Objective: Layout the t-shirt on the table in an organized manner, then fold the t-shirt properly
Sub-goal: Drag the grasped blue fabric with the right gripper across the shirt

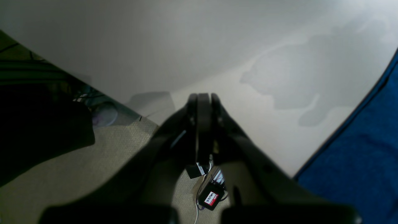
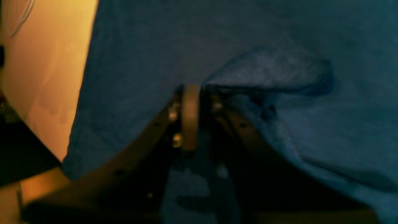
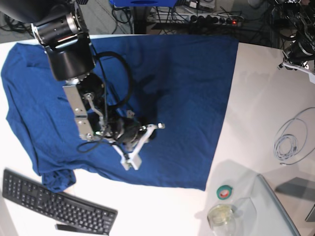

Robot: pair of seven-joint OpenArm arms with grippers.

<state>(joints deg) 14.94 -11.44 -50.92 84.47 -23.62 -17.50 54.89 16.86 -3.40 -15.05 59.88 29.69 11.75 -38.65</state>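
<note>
On the table [image 3: 256,98], the t-shirt [image 3: 172,88] lies under the right claw [image 3: 142,142], whose grip I cannot tell.

Beige carpet floor [image 1: 62,180] below and behind the left end effector [image 1: 203,98]. Tangled cables [image 3: 197,14] and power strip [image 3: 216,20] well beyond.

Keyboard [image 3: 54,204], cable coil [image 3: 290,140] — tape roll [image 3: 225,192].

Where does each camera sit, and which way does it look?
Left wrist: behind the left gripper, looking down at the table edge and floor.
Right wrist: behind the right gripper, close above the t-shirt.
Base: overhead, looking down on the right arm.
Shared: the t-shirt appears in all views.
</note>
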